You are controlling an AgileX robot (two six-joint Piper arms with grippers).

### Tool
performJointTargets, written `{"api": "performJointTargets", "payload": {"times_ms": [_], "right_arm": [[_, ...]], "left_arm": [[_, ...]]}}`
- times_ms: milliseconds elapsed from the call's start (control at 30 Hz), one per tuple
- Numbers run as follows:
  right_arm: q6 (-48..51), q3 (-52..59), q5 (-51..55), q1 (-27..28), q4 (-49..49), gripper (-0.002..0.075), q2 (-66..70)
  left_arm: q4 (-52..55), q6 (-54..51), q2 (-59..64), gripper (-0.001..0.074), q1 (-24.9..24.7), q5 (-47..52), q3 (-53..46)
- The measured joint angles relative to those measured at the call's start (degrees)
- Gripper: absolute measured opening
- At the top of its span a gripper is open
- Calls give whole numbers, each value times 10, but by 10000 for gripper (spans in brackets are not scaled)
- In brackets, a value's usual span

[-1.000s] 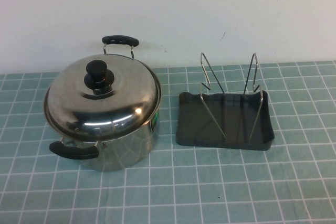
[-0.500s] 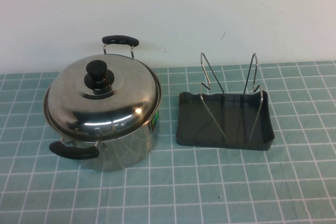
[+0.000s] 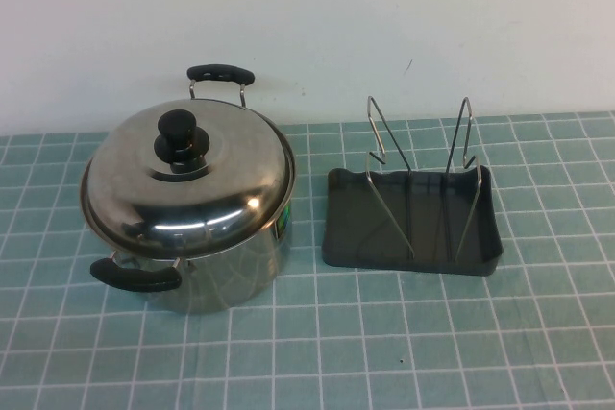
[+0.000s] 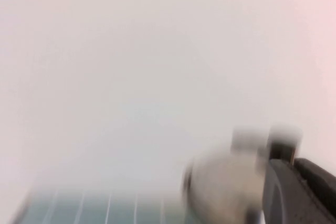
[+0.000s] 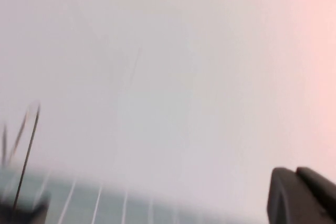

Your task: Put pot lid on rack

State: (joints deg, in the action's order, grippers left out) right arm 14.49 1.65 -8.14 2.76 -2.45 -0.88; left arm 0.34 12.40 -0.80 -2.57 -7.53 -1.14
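Observation:
The pot lid [image 3: 207, 194], shiny steel with a black knob [image 3: 180, 137], sits on the steel pot [image 3: 235, 271] at the left of the table in the high view. The rack [image 3: 348, 228], a dark grey tray with silver wire uprights [image 3: 384, 146], stands empty just right of the pot. Neither gripper shows in the high view. In the left wrist view my left gripper [image 4: 294, 165] appears at the frame's edge, fingers together, with a blurred pale round shape [image 4: 223, 190] beyond it. In the right wrist view my right gripper [image 5: 295, 171] shows fingers together, and rack wires [image 5: 26, 145] are far off.
The pot has two black handles, one at the back [image 3: 220, 74] and one at the front left [image 3: 135, 276]. A green gridded mat [image 3: 384, 343] covers the table. A white wall [image 3: 307, 26] rises close behind the pot and the rack.

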Motion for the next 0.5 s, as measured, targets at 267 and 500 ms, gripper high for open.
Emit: {"api": "performJointTargets", "payload": {"times_ms": [267,500], "right_arm": [[0,0,-298,0,6,-1,0],[0,0,-329,0,61,-1,0]], "left_arm": [[2,0,0,-3,0,-206,0],[0,-9,0,-3,0,-267,0]]}}
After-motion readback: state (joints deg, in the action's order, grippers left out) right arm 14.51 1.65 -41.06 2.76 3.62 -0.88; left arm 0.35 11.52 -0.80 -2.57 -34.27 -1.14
